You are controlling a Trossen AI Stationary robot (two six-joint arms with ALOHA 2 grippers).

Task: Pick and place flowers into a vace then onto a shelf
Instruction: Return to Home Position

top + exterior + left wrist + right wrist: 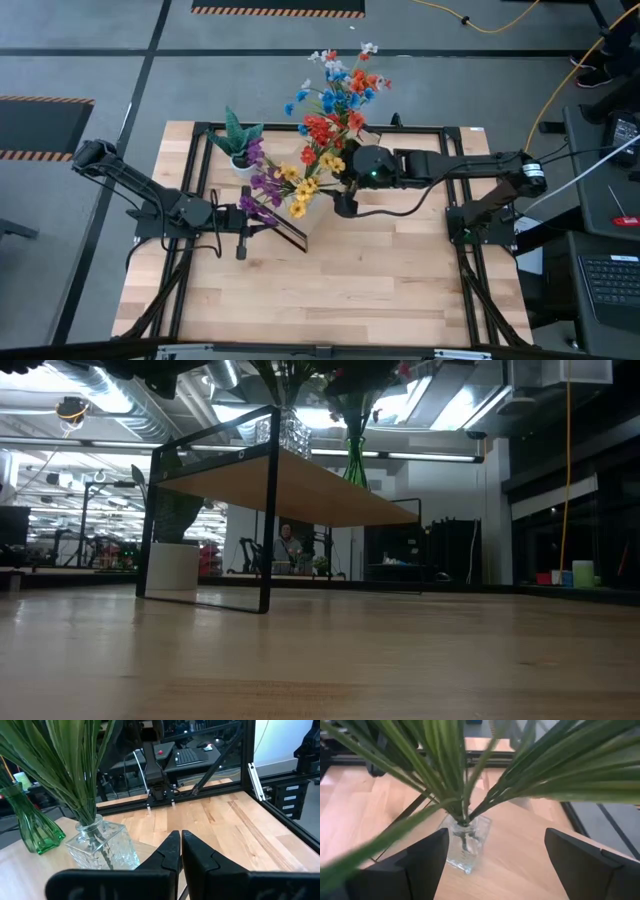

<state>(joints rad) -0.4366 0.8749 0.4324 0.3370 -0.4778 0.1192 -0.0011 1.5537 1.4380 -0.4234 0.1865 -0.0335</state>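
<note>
Left end effector (180, 837) pinched closed; right end effector (496, 840) spread wide, empty; clear vase (466, 845), green vace (31, 827) standing on shelf (12, 870).

Shelf (310, 488): was matt pale wood, black metal frame.
Green vase (31, 827): shone glossy, translucent.
Left gripper (180, 836): mine looked matt black (plastic, probably).

The flowers (322, 128) bloom red, orange, blue, purple and yellow on green stems, the narrow vase (31, 827) is translucent green, the faceted glass vase (102, 847) clear, the shelf (300, 488) pale wood framed in black, and the plant pot (172, 567) white.
</note>
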